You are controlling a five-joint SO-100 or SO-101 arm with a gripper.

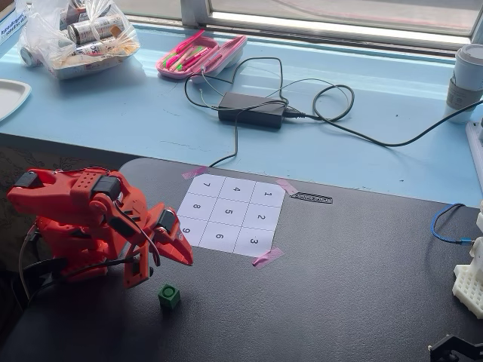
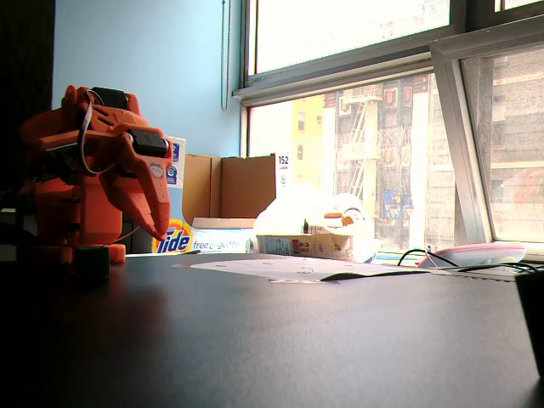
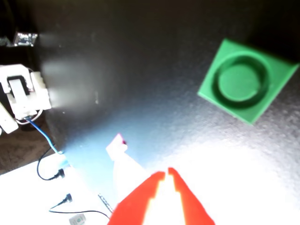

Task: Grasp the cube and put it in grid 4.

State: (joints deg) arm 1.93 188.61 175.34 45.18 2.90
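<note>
The green cube [image 1: 169,295] sits on the black table, in front of the numbered sheet and off it. It also shows in a fixed view [image 2: 91,259] and in the wrist view [image 3: 243,86], studded top up. My red gripper [image 1: 185,259] hangs above and just behind the cube, not touching it. In the wrist view the gripper [image 3: 166,172] has its fingertips almost touching and holds nothing. It points down in a fixed view [image 2: 160,235]. Grid 4 [image 1: 237,189] is the top middle cell of the white sheet and is bare.
A power brick with cables [image 1: 251,110] and a pink case [image 1: 201,54] lie on the blue ledge behind the sheet. A white part [image 1: 469,286] and a blue wire [image 1: 445,226] sit at the right table edge. Boxes [image 2: 221,217] stand by the window.
</note>
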